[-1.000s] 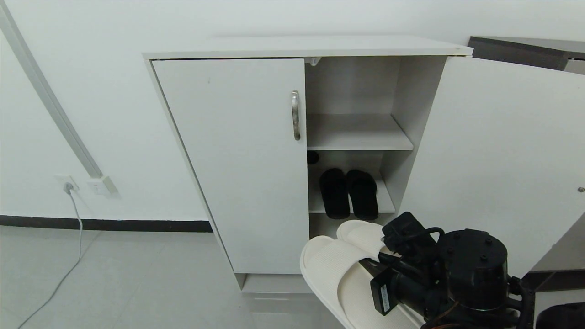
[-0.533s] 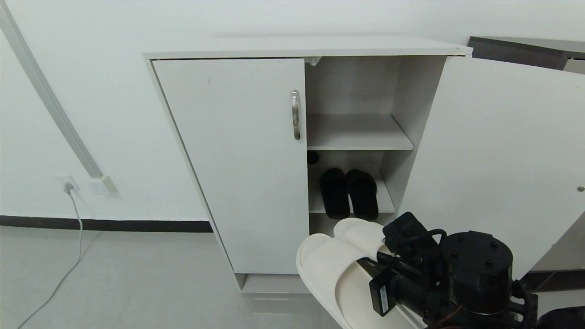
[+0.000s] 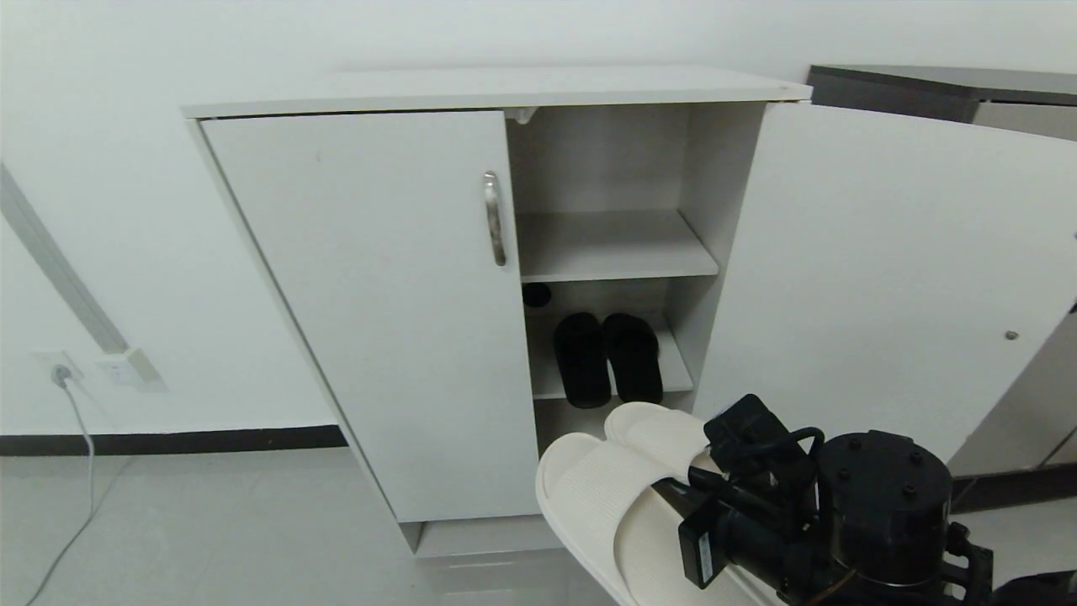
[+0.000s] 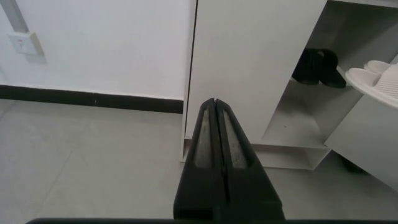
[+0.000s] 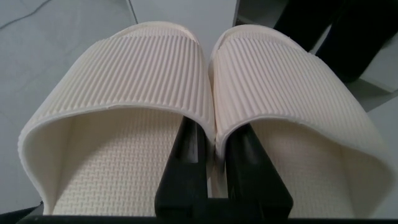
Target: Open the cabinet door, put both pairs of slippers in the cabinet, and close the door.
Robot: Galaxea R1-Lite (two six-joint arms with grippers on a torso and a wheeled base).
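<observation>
The white cabinet (image 3: 471, 88) has its right door (image 3: 883, 278) swung open and its left door (image 3: 379, 311) closed. A pair of black slippers (image 3: 606, 358) lies on the lower shelf, also seen as black slippers (image 4: 318, 67) in the left wrist view. My right gripper (image 5: 211, 146) is shut on the inner straps of a pair of cream slippers (image 5: 205, 112), held side by side. These cream slippers (image 3: 618, 480) hang in front of the cabinet's bottom opening, toes toward it. My left gripper (image 4: 214, 109) is shut with nothing in it, above the floor left of the cabinet opening.
An upper shelf (image 3: 610, 248) holds nothing. A small dark object (image 3: 536, 295) sits at the back of the lower shelf. A wall socket with a cable (image 3: 59, 374) is at the far left. Grey furniture (image 3: 951, 88) stands behind the open door.
The whole head view has shifted, with the cabinet now further left in the picture, so the camera moved. The cream slippers stay in the right gripper, a little closer to the cabinet opening.
</observation>
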